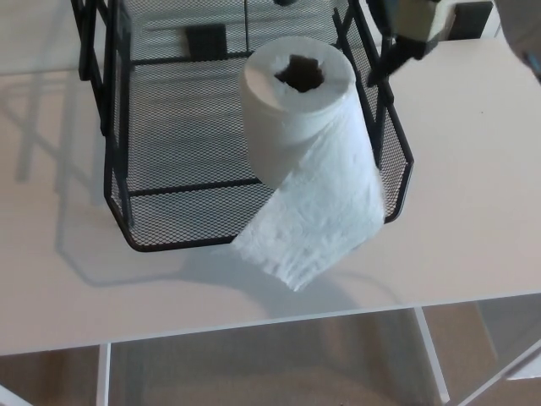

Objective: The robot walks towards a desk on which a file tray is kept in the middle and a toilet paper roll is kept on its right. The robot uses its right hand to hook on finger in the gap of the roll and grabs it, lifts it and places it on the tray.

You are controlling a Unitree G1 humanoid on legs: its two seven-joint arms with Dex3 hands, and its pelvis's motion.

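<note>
on one tray (118,199), one toilet roll (297,114) upright.

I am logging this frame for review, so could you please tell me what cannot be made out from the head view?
- Right hand: cut off by the top edge, so its finger state is unclear.
- Left hand: outside the picture.
- File tray: its far end is cropped by the top edge.
- Tray floor under the toilet paper roll: hidden by the roll and its loose sheet.
</note>
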